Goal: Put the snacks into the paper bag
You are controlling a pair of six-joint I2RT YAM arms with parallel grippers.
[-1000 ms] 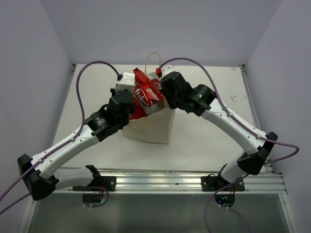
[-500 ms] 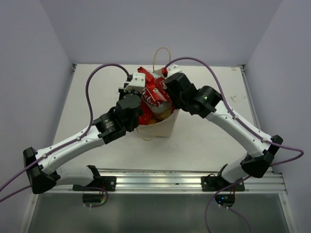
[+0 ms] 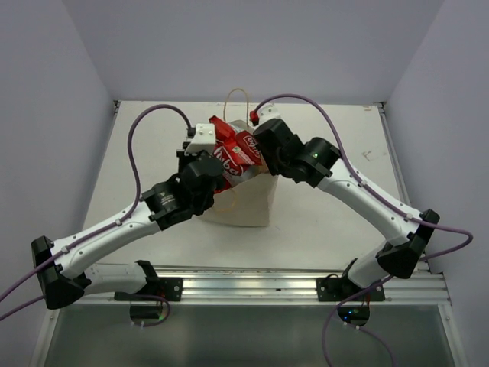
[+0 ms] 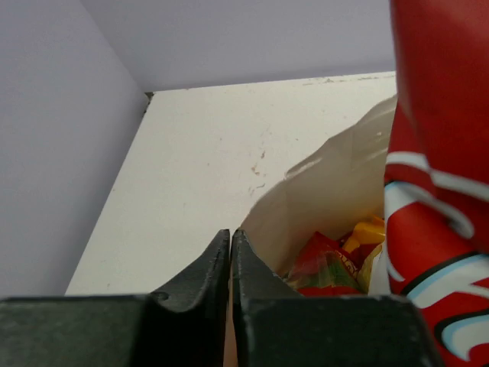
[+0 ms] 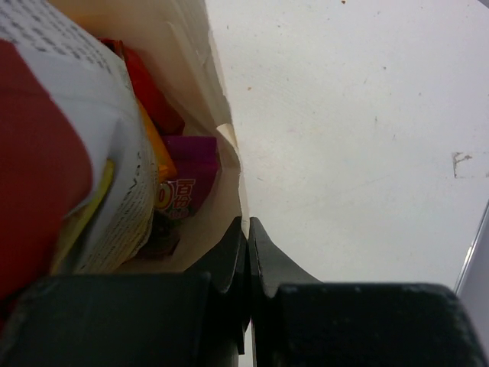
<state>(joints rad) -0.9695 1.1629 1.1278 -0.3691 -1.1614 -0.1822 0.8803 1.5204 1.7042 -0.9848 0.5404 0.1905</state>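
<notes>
Looking from above, you see the paper bag [image 3: 248,206] shifted back toward 6 o'clock on the white table [image 3: 306,222], the large chip bag [image 3: 231,153] still jutting from its mouth, so not yet in. At the left wrist, the left gripper [image 4: 231,233] pinches the rim, with smaller packets [image 4: 330,264] at 4 o'clock and a lilac wall [image 4: 61,115] at 10. At the right wrist, the right gripper [image 5: 247,225] pinches the opposite rim.
</notes>
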